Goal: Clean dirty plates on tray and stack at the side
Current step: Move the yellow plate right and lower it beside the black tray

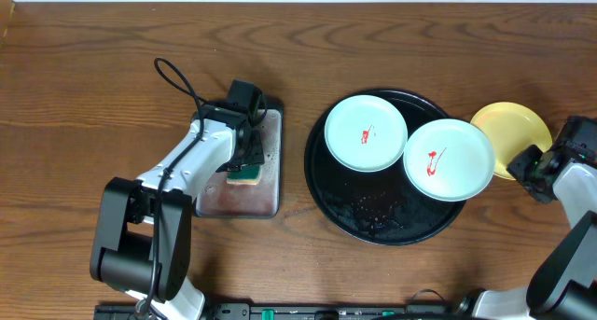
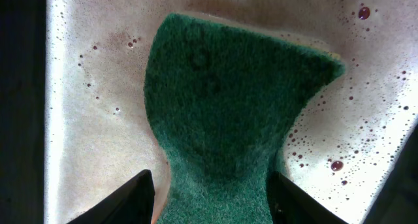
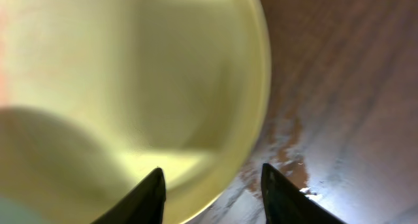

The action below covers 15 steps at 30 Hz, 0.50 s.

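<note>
Two pale white plates, each with a red smear, rest on the round black tray (image 1: 373, 217): one (image 1: 365, 133) at its back left, the other (image 1: 448, 159) over its right rim. The yellow plate (image 1: 516, 129) lies on the table just right of the tray, partly under that right white plate. My right gripper (image 1: 522, 163) stands open at the yellow plate's front right rim; in the right wrist view the yellow plate's (image 3: 130, 74) rim runs between the fingers of the right gripper (image 3: 211, 168). My left gripper (image 2: 209, 174) is shut on a green sponge (image 2: 228, 100).
The sponge (image 1: 247, 173) sits in a wet, soapy rectangular silver tray (image 1: 266, 203) left of the black tray. Dark crumbs or drops lie on the black tray's front part (image 1: 378, 213). A wet patch (image 3: 287, 145) marks the wood beside the yellow plate.
</note>
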Tool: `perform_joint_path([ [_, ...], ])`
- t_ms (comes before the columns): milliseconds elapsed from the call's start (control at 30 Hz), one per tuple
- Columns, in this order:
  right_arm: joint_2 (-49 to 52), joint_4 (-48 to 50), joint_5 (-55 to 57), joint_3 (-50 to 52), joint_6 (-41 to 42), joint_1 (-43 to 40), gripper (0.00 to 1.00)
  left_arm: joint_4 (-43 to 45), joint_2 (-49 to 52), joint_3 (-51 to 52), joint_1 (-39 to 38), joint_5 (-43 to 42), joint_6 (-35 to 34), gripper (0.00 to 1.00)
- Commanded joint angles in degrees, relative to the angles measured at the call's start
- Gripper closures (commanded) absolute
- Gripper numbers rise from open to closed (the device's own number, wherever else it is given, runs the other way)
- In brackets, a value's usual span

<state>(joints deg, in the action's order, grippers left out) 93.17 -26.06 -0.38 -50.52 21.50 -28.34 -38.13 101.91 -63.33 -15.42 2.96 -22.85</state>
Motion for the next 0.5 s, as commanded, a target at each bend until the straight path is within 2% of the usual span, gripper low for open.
perform_joint_path([
  [0,-5.11,0.26,-8.35,-1.18,-5.95,0.26,0.51,-0.22,0.33,0.35,0.24,0.24,0.13,0.44],
  [200,-8.61,1.05,-24.55,-1.16,-16.33,0.28,0.41,-0.22,0.33,0.35,0.24,0.24,0.11,0.44],
  [467,-7.10,-4.28,-26.80,-0.98,-18.10,2.78,0.40,-0.22,0.33,0.33,0.24,0.24,0.13,0.44],
])
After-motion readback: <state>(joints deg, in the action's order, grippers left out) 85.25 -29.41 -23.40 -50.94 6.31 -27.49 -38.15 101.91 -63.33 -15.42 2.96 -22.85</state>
